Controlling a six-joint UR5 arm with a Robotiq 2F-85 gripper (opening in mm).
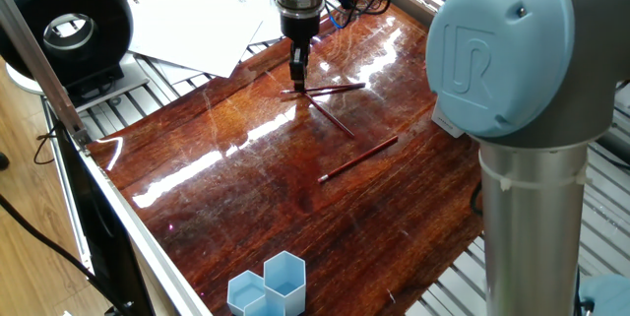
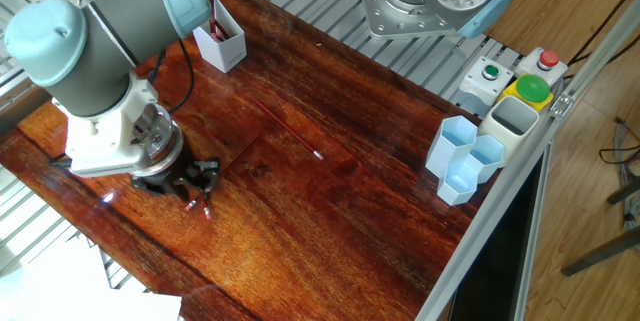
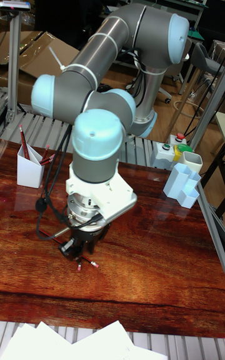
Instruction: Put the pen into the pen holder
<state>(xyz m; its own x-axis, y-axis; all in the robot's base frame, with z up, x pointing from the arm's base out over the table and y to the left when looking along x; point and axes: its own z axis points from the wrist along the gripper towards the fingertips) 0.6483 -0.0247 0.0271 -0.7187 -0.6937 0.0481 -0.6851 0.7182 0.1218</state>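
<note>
Nearest in one fixed view, the light blue honeycomb cups (image 1: 268,290) stand at the surface (image 1: 246,188) edge, and a loose pen (image 1: 358,158) lies alone mid-surface. Farther back the pincer (image 1: 297,75) stands over two crossed pens (image 1: 325,99), fingertips down at them; whether it is wide, narrow or gripping I cannot tell. The pen holder (image 2: 220,45) stands well apart at the far corner, so a pinch on the crossed pair may drag both or drop one.

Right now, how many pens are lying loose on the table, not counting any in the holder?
3. The first pen and the second pen lie crossed under the jaws; the third pen lies apart from them. More may be hidden.
</note>
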